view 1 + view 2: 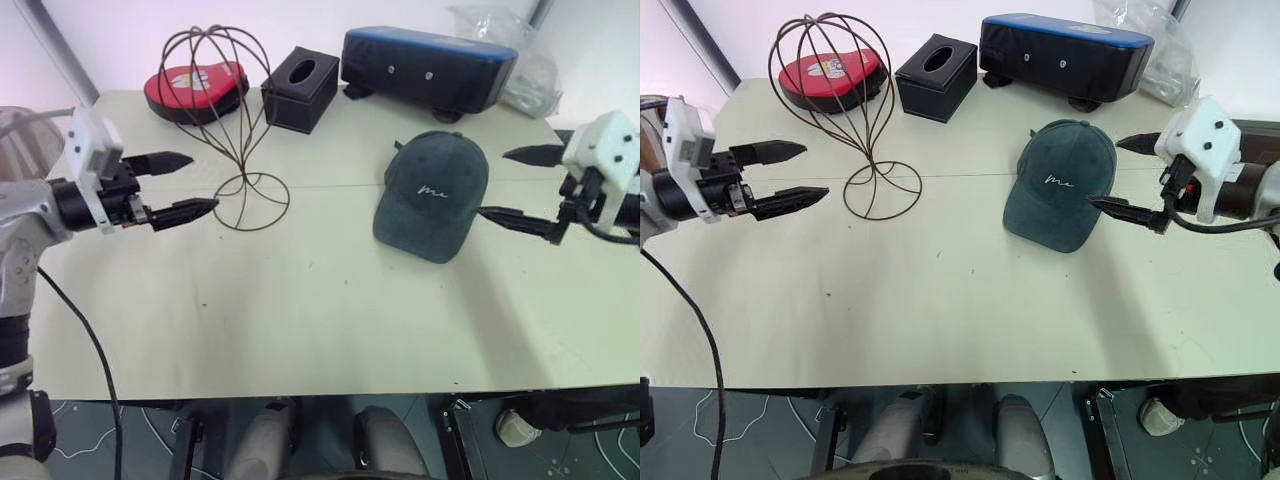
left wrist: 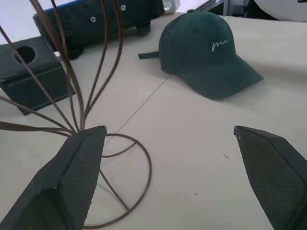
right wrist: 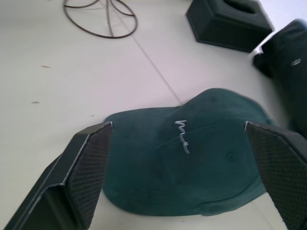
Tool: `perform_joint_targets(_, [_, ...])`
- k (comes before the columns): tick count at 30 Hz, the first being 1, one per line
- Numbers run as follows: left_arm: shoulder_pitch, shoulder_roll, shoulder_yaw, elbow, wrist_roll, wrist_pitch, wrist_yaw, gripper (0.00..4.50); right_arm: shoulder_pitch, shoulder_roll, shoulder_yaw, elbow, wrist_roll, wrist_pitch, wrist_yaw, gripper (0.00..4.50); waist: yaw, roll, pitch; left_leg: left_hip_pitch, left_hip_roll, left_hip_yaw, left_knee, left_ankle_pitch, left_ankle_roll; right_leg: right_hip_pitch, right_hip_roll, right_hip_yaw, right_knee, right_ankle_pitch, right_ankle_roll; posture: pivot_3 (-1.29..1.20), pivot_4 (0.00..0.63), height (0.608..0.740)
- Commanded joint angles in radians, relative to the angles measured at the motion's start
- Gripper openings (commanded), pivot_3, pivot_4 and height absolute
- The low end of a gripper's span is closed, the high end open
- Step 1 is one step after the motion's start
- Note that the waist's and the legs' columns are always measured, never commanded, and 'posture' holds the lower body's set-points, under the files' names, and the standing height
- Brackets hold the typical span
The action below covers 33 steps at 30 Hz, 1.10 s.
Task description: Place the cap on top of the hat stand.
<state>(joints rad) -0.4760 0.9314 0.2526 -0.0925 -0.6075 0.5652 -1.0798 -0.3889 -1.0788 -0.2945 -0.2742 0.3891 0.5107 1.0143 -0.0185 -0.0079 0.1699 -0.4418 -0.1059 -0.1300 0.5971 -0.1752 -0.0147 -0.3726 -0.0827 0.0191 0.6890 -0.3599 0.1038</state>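
Right gripper [image 1: 1118, 176], fingers wide open beside the cap [image 1: 1060, 184], must close on it; left gripper [image 1: 788, 175] open by the hat stand [image 1: 836, 95]

The cap [image 1: 432, 195] carries small white script embroidery on its front panel, reading approximately "me". No other legible text.

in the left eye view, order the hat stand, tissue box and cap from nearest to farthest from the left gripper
1. hat stand, just beside the left gripper, toward the middle.
2. tissue box, behind the stand, toward the table's back.
3. cap, across the table, by the right gripper.
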Motion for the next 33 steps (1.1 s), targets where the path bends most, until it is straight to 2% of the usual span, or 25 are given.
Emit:
perform_joint_targets(1, [0.020,-0.003,0.048,-0.044,-0.026,0.013,0.024,4.48,0.098,0.026,-0.045,-0.146,-0.055,-0.029,-0.083,4.49,0.001,0.000,0.000,0.000,0.000,0.000,0.000,0.000,0.000,0.000,0.000,0.000,0.000,0.000,0.000,0.00,0.150,0.740])
perform_joint_targets(5, [0.039,-0.019,0.040,-0.061,-0.032,0.013,0.045,4.48,0.240,0.092,-0.072,-0.293,-0.109,-0.040,-0.181,4.49,0.005,-0.001,0.000,0.000,0.000,0.000,0.001,0.000,0.000,0.000,0.000,0.000,0.001,0.000,0.000,0.00,0.150,0.740])
perform_joint_targets(11, [0.034,-0.060,0.012,-0.060,-0.015,-0.003,0.069,4.48,0.319,0.221,0.061,-0.371,-0.306,-0.090,-0.396,4.49,0.004,-0.003,-0.002,0.000,0.000,-0.001,0.003,0.000,0.000,0.001,0.000,0.000,0.001,0.001,0.001,0.00,0.150,0.740])
perform_joint_targets(19, [0.050,-0.082,0.012,-0.090,-0.002,-0.011,0.107,4.48,0.410,0.327,0.256,-0.246,-0.623,-0.273,-0.613,4.49,0.004,-0.003,-0.002,0.000,-0.001,-0.001,0.002,0.004,-0.006,0.001,0.000,0.000,0.001,0.001,0.001,0.00,0.150,0.740])
perform_joint_targets(26, [0.079,-0.066,0.041,-0.120,-0.008,-0.006,0.128,4.48,0.467,0.384,0.292,-0.161,-0.704,-0.385,-0.678,4.49,0.003,-0.003,-0.002,0.000,0.000,0.000,0.002,0.004,-0.007,0.001,0.001,0.000,0.002,0.001,0.001,0.00,0.150,0.740])
perform_joint_targets(33, [0.099,-0.060,0.056,-0.143,-0.011,-0.001,0.145,4.48,0.455,0.442,0.315,-0.058,-0.783,-0.437,-0.758,4.49,0.003,-0.003,-0.002,0.001,0.000,-0.001,0.002,0.004,-0.007,0.001,0.001,0.000,0.003,0.001,0.001,0.00,0.150,0.740])
